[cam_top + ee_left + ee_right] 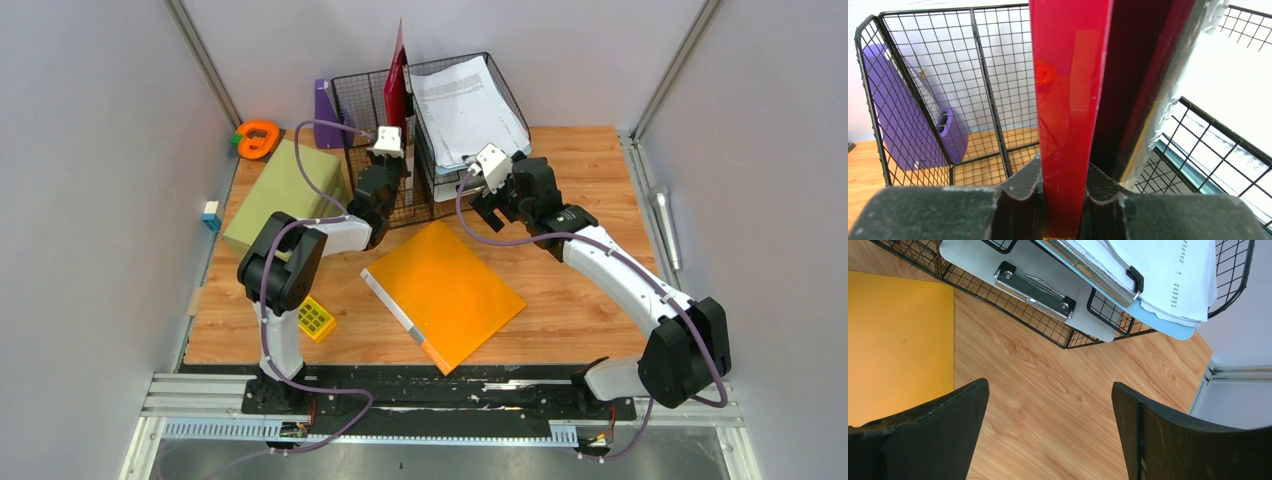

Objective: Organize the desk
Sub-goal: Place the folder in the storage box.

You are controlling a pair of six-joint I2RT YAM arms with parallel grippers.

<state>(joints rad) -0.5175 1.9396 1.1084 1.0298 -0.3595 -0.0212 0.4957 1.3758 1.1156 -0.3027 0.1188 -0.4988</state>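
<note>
Left gripper (1063,212) is clamped on the near upright edge of the red folder (1070,100), which stands upright in the wire rack (990,90) near the middle divider; can't tell which bay. The folder looks thin, stiff and glossy, so likely light but slippery. Grip low, near the spine.

Right gripper (1050,432) is wide and holding nothing, hanging over bare desk (1048,370) beside the rack's clipboard (1034,286) and papers (465,100).

The desk spans the whole workspace under both arms. Orange folder (445,290) lies flat mid-desk with little to pinch; take it by an edge or the spine.
</note>
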